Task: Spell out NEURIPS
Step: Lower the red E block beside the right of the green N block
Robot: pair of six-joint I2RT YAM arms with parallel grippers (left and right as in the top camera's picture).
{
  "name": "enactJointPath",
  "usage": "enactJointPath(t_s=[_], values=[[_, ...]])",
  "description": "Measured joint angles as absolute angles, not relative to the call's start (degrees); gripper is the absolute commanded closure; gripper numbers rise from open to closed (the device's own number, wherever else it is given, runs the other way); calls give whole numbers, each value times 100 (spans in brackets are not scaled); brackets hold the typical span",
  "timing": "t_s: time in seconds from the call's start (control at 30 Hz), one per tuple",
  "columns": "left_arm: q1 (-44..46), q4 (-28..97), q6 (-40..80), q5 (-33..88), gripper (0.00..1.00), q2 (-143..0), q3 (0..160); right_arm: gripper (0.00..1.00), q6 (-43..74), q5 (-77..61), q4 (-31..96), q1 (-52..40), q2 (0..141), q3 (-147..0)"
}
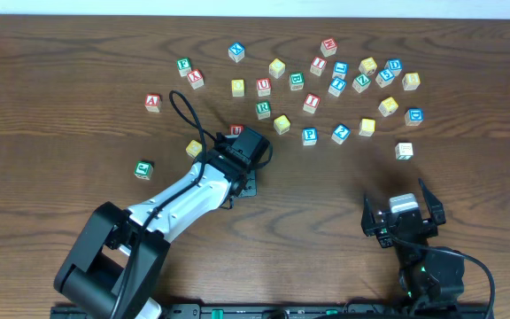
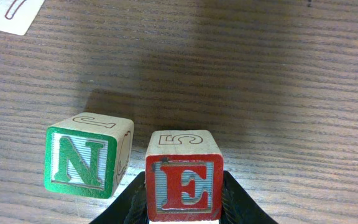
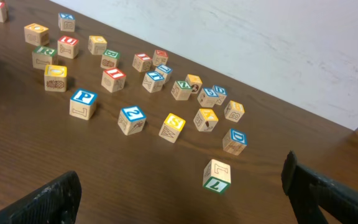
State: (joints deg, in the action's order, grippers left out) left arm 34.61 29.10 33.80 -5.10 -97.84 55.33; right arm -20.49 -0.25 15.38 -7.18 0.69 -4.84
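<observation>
- The left gripper (image 2: 185, 208) is closed on the red E cube (image 2: 185, 183). One black finger (image 2: 128, 202) presses each side of it, and the E face is turned toward the wrist camera.
- The green N cube (image 2: 82, 160) stands just to the left of the red E cube with a narrow gap between them. Nothing grips it, and it casts a shadow on the wood.
- From overhead, the left arm (image 1: 184, 193) reaches from the near left corner toward the middle of the table (image 1: 60, 53). Its wrist hides this pair, so their exact spot there cannot be told.
- The right gripper (image 1: 401, 213) hovers near the near edge, on the right side. Its fingers (image 3: 48, 199) are spread wide and hold nothing.
- The remaining letters lie among the loose cubes scattered toward the far edge.
- The red U cube (image 1: 263, 86) sits just behind the green R cube (image 1: 263, 109), both near the centre.
- The red I cube (image 1: 312, 102) lies to their right.
- The blue P cube (image 1: 309, 136) sits nearer the robot than the red I cube.
- The yellow S cube (image 1: 367, 127) lies farther right, in a rough row with the blue P cube.
- A green-topped cube (image 1: 143, 167) and a yellow-topped cube (image 1: 193, 148) sit apart, left of the left wrist.
</observation>
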Motion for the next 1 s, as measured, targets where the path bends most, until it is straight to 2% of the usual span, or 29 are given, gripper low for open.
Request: enactJointPath(t_s=[1.0], values=[[3461, 2665, 3301, -659, 92, -9966, 5533, 1, -2049, -25, 1535, -718, 69, -484]])
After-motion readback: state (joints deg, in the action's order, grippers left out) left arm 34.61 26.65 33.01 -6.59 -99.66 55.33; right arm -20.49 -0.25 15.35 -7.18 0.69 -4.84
